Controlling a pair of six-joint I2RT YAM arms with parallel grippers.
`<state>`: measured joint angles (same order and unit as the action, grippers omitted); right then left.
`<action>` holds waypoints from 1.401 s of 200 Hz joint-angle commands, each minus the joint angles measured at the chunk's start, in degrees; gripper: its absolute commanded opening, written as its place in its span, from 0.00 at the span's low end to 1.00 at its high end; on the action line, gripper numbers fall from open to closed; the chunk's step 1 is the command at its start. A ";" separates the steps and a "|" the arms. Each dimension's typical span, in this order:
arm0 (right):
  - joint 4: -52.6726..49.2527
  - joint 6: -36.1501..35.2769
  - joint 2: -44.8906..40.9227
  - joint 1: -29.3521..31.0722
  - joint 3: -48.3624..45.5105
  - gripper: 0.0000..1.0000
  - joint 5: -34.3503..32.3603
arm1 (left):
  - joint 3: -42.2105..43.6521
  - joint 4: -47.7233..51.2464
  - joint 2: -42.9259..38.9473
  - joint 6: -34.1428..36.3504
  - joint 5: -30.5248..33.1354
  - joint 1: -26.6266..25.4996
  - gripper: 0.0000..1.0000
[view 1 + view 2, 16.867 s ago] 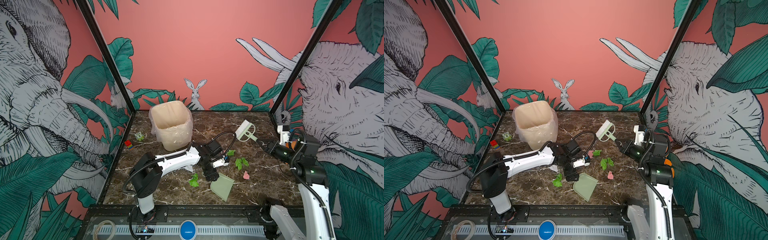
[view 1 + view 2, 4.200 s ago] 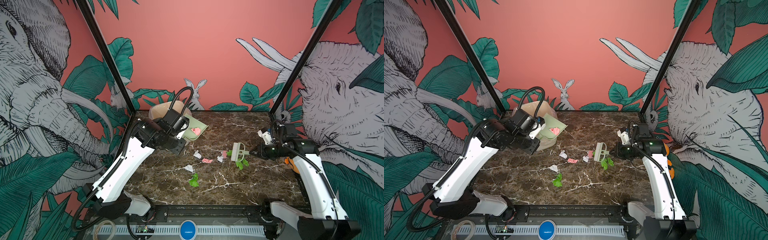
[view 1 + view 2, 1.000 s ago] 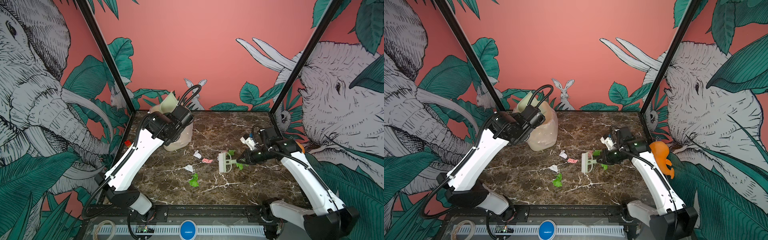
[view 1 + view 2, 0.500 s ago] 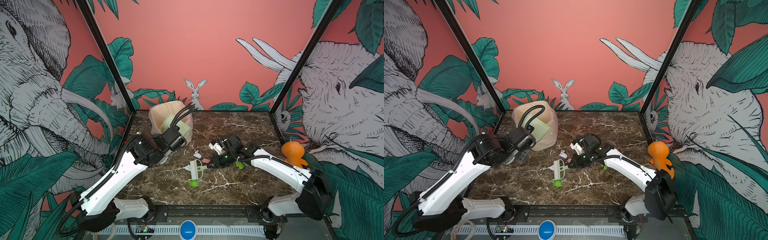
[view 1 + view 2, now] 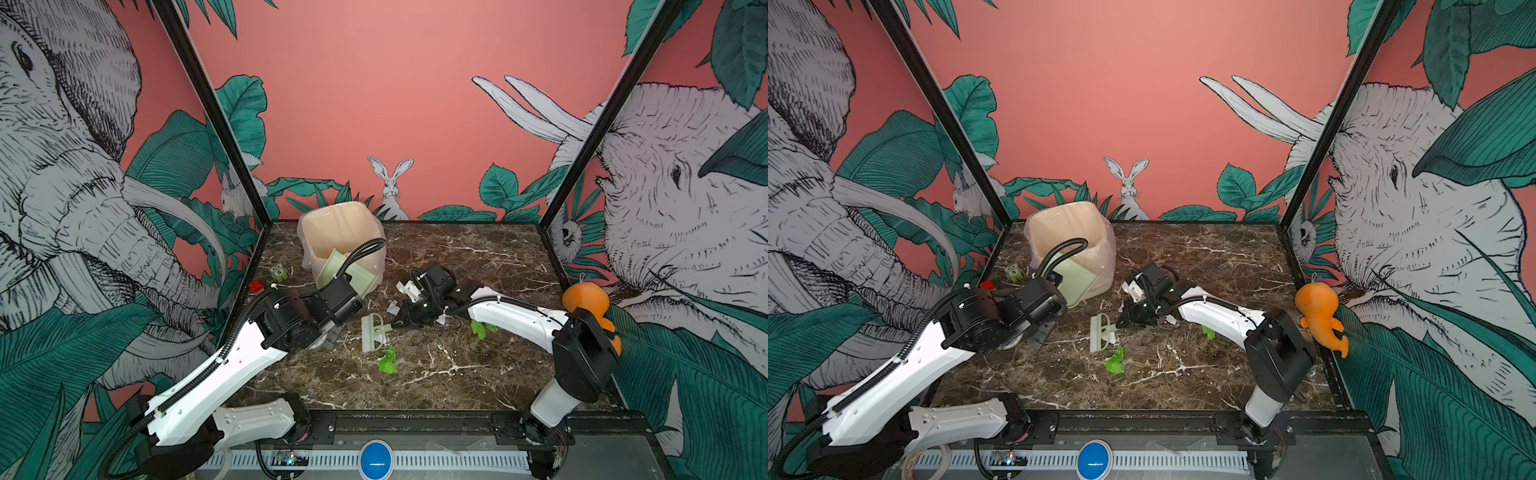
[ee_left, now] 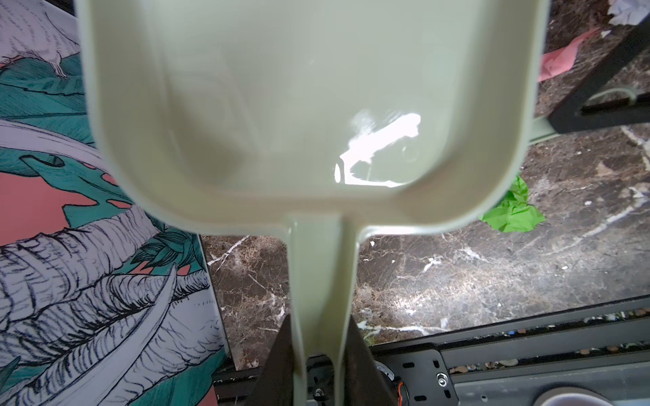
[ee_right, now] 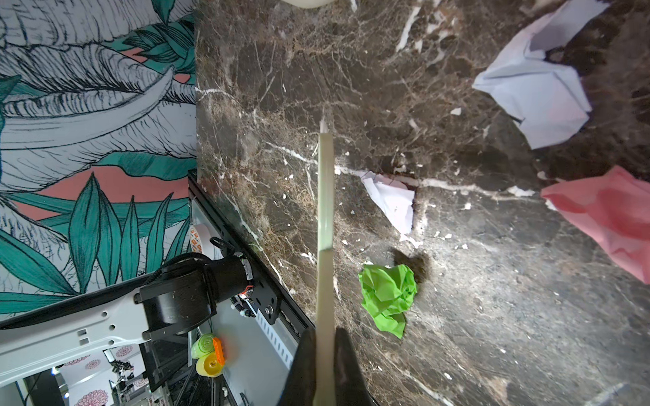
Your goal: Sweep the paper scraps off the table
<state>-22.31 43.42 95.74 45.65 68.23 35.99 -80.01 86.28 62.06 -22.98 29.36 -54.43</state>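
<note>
The left gripper [image 6: 318, 346] is clenched on the thin handle of the pale green dustpan [image 6: 309, 105]. In both top views the pan is tipped up in front of the beige bin [image 5: 328, 228], a bit left of the middle. The right gripper [image 7: 324, 351] squeezes the handle of the little brush [image 5: 373, 334]. The brush is low over the table [image 5: 490, 257], near the middle of the picture. I cannot tell if its bristles touch the top. The paper scraps are on the table. A bright green scrap [image 5: 387, 360] lies just below the brush. A second green scrap [image 5: 482, 329] peeks out from under the right arm. A white scrap [image 5: 392, 308] sits just beside the right gripper. In the right wrist view a pink scrap [image 7: 605, 218] lies at the right edge of the picture.
</note>
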 commanded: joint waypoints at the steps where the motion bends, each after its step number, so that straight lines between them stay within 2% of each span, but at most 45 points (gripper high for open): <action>1: -3.63 -0.09 0.42 0.49 0.93 0.00 0.76 | 1.95 -0.72 -1.63 -1.67 -1.28 -0.58 0.00; 70: -12.94 -3.69 -1.64 -0.18 -1.06 0.00 -1.90 | 4.88 -1.35 -2.39 -2.70 -3.55 -2.73 0.00; 135: -25.39 -10.55 -9.33 -5.30 -3.72 0.00 -4.90 | 8.93 -2.84 -1.70 -5.22 -6.11 -7.61 0.00; 189: -36.79 -16.94 -13.72 -8.59 -4.05 0.00 -9.90 | 11.06 -4.10 1.15 -5.92 -7.95 -11.94 0.00; 215: -41.63 -18.90 -15.59 -9.26 -0.79 0.00 -12.68 | 12.95 -4.66 1.75 -6.23 -9.05 -13.36 0.00; 251: -41.87 -17.99 -17.26 -9.26 3.25 0.00 -11.56 | 15.88 -5.33 1.44 -7.57 -10.73 -14.81 0.00; 280: -31.29 -11.89 -17.41 -7.21 1.42 0.00 -6.80 | 16.68 -5.14 -0.80 -9.28 -10.03 -14.91 0.00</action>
<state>-60.42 27.27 78.59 36.93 70.39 25.74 -64.23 80.75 63.94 -29.17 19.07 -69.04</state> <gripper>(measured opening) 0.075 0.204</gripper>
